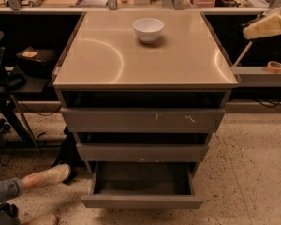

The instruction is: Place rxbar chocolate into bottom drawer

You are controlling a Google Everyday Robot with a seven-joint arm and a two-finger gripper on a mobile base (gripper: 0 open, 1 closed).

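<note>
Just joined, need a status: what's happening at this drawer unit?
A one-arm robot is meant to put an rxbar chocolate into the bottom drawer. The gripper hangs at the upper right, past the right edge of the countertop and well above the drawers. I can't make out the bar in it or anywhere else. The bottom drawer is pulled open, with nothing in its tray. A white bowl sits at the back of the countertop.
</note>
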